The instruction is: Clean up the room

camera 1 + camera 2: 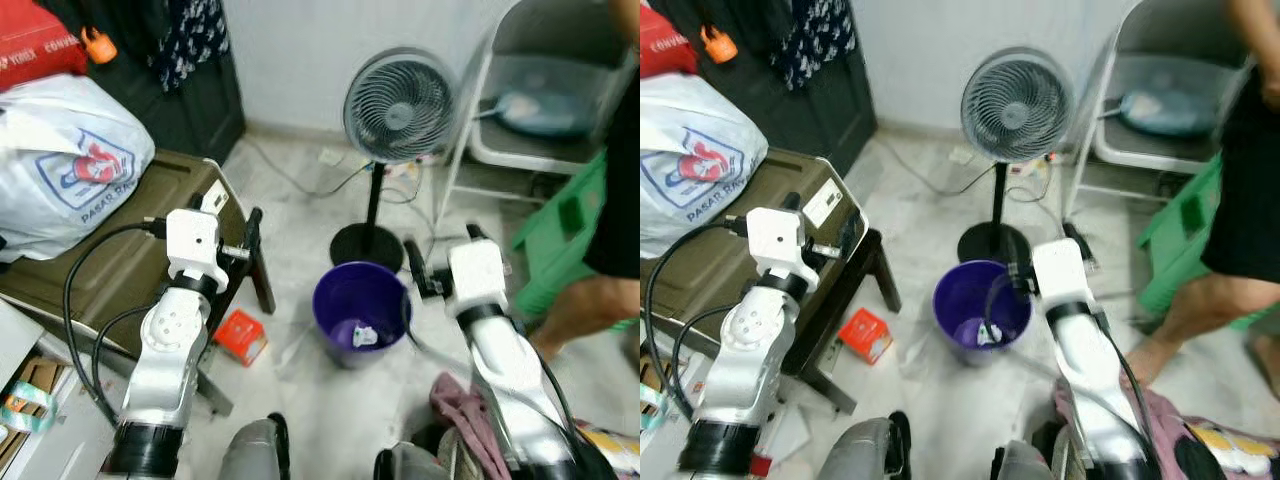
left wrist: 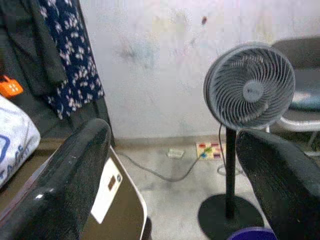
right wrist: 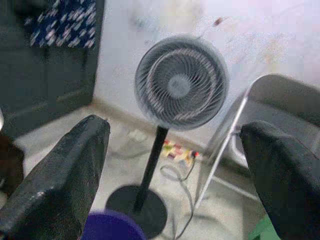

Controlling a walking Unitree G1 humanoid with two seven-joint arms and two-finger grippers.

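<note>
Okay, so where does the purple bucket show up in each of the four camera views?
Left eye view: purple bucket, lower centre, on the floor.
Right eye view: lower centre, beside the right arm.
Left wrist view: a sliver at the bottom edge.
Right wrist view: rim at the bottom edge.
Shared landmark: the standing fan behind it.

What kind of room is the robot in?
Probably a cluttered room in someone's home. A standing fan is plugged in by the wall, a purple bucket sits on the tiled floor, and clothes hang beside a stuffed shopping bag.
</note>
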